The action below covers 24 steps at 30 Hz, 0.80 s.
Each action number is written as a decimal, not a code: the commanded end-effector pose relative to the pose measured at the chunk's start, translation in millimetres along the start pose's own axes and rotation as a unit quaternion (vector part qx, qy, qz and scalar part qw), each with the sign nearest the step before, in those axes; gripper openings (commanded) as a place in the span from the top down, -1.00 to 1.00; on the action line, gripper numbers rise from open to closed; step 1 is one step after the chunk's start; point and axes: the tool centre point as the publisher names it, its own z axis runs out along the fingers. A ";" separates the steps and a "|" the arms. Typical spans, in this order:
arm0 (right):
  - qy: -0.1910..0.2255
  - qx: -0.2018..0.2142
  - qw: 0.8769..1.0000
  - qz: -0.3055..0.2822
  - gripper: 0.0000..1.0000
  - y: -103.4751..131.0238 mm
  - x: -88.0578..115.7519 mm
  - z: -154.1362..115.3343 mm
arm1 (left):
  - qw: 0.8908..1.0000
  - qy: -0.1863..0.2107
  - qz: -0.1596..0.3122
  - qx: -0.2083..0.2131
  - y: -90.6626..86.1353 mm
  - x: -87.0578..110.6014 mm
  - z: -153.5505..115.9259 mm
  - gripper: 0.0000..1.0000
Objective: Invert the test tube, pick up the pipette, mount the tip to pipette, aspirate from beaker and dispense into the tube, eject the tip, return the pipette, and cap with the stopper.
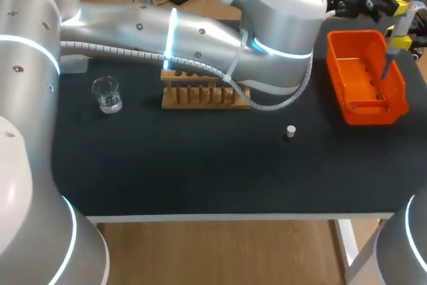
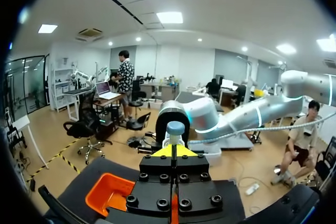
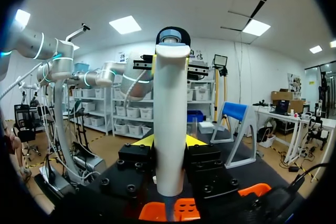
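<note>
White pipette [image 3: 170,119] stands vert., long axis up-down, knob end up. Its thin blue tip [image 1: 387,66] points straight down into the orange basket [image 1: 373,110], by the basket's right wall toward its near end. Body is clamped by the right gripper [image 3: 169,141], one yellow finger each side, jaws narrow. Knob sits just ahead of the left gripper [image 2: 174,150], whose yellow tips look pressed together w/ nothing btwn them. The left arm [image 1: 200,38] spans the table, ending above the basket's far-left corner. Stopper [image 1: 290,131] is upright on the black mat [image 1: 200,171], near the basket's near-left corner, not touching it. Wooden rack [image 1: 203,93] is well left of the basket. Glass beaker [image 1: 107,95] is farther left still, beyond the rack.
</note>
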 end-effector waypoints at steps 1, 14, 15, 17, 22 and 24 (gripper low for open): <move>0.002 0.003 1.000 0.000 1.00 5.3 -0.5 0.0 | 0.996 -0.009 0.003 0.091 -5.0 2.8 -0.4 1.00; 0.002 0.003 1.000 0.000 1.00 5.3 -0.5 0.0 | 0.995 0.030 0.021 0.090 -11.1 6.4 -40.0 -1.00; 0.002 0.003 1.000 0.000 1.00 5.3 -0.5 0.0 | 0.995 0.038 0.026 0.092 -10.3 7.0 -47.0 -1.00; 0.002 0.003 1.000 0.000 1.00 5.3 -0.5 0.0 | 0.995 0.041 0.017 0.090 -6.5 6.7 -60.9 -1.00; 0.002 0.003 1.000 0.000 1.00 5.3 -0.5 0.0 | 0.996 0.033 0.017 0.087 4.0 9.2 -96.2 -1.00; 0.002 0.003 1.000 0.000 1.00 5.3 -0.5 0.0 | 0.994 0.034 0.027 0.095 7.9 11.9 -109.6 -1.00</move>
